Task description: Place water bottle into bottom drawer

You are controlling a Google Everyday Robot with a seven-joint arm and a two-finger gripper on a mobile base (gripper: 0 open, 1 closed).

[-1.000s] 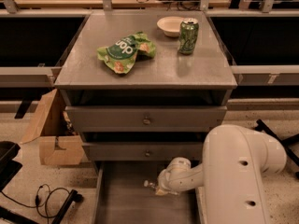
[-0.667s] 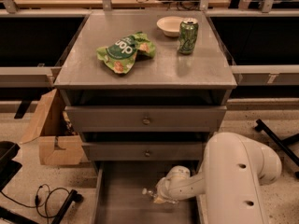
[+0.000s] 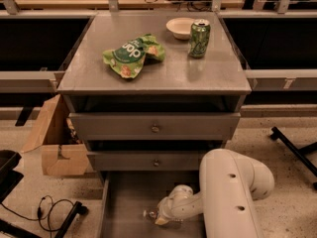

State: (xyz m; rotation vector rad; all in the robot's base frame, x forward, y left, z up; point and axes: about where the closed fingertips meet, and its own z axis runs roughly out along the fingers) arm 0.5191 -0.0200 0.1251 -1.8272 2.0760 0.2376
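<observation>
You see the gripper (image 3: 159, 218) low inside the bottom drawer (image 3: 124, 202). The bottle (image 3: 148, 214) is at its tip, over the drawer floor; the gripper is holding it. Farther back, the cabinet top (image 3: 89, 73) carries a bag (image 3: 131, 54), a can (image 3: 199, 38) and a bowl (image 3: 181, 28).

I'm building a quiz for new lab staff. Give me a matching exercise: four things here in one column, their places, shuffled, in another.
1 soda can
2 chip bag
3 cardboard box
4 gripper

A on the floor left of the cabinet
B down in the open bottom drawer
C on the cabinet beside the bowl
D on the cabinet, well left of the bowl

Pairs: 1-C, 2-D, 3-A, 4-B
</observation>
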